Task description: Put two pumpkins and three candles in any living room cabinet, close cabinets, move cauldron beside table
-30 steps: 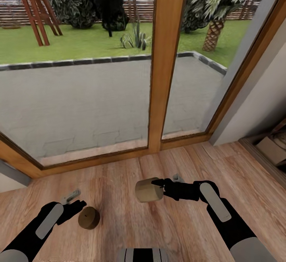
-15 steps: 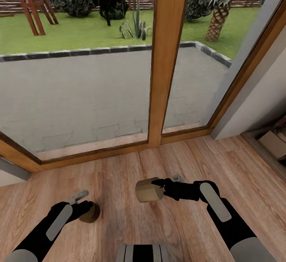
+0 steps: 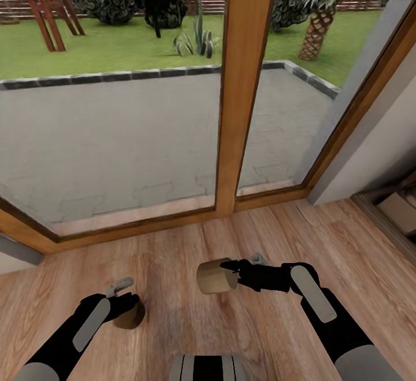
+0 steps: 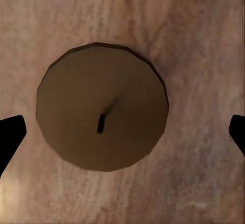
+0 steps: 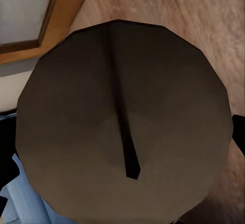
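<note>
Right fingers [image 3: 230, 272] clamp one candle [image 3: 215, 276] above the wooden floor [image 3: 190, 306]; left fingers [image 3: 128, 306], apart, straddle another candle [image 3: 130, 315] by the glass door [image 3: 115, 138].

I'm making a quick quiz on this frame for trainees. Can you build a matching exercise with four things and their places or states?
1. left gripper
2. right gripper
3. candle on the floor
4. lifted candle

a. clamped sideways, wick end facing the right wrist camera
b. open, fingers either side of a candle
c. shut on a candle
d. standing upright on the wood floor

Pairs: 1-b, 2-c, 3-d, 4-a
</note>
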Tool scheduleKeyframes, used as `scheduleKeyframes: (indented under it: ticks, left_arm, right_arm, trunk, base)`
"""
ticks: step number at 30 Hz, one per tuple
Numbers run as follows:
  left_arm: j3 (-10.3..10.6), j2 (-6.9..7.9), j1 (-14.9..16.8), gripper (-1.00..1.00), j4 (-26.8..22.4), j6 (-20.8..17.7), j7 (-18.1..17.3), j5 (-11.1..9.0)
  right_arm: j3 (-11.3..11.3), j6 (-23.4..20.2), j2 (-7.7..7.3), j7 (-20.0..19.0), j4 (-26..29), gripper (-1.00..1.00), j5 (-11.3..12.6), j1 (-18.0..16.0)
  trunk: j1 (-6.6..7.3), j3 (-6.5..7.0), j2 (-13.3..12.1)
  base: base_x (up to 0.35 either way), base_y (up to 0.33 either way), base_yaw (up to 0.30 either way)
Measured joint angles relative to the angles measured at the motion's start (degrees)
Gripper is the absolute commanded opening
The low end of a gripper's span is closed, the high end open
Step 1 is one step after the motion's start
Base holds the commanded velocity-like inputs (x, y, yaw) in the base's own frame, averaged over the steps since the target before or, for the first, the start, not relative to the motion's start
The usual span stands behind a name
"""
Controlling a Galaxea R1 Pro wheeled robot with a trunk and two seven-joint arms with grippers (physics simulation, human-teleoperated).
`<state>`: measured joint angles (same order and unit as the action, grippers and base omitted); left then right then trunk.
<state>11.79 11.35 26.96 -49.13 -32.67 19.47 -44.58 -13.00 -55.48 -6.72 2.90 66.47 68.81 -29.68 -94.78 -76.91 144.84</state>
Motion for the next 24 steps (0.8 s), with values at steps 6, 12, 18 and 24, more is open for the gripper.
scheduleKeyframes:
  ticks: [6,12,18,24]
  left_arm:
    - [0.0,0.0,0.0,1.0,0.0,-0.04,0.0,0.02]
    - [0.0,0.0,0.0,1.0,0.06,0.0,0.01,0.11]
    - [-0.07,0.07,0.0,1.0,0.37,0.01,0.07,0.25]
    - [-0.14,0.09,0.0,1.0,0.43,0.01,0.1,0.27]
  right_arm:
    - [0.0,-0.01,0.0,0.0,0.04,-1.0,-0.01,0.0]
    - [-0.02,0.01,0.02,0.0,0.06,-1.0,0.03,0.0]
    - [0.0,0.01,0.0,0.0,0.05,-1.0,0.03,0.0]
    - [0.0,0.0,-0.06,-0.04,0.34,-1.0,0.09,0.0]
  trunk:
    - [-0.01,0.0,0.0]
    - [-0.02,0.0,0.0]
    - [-0.02,0.0,0.0]
    - [-0.02,0.0,0.0]
  base:
    - [0.061,0.006,0.0]
    - [0.101,0.027,0.0]
    - [0.006,0.002,0.0]
    - [0.0,0.0,0.0]
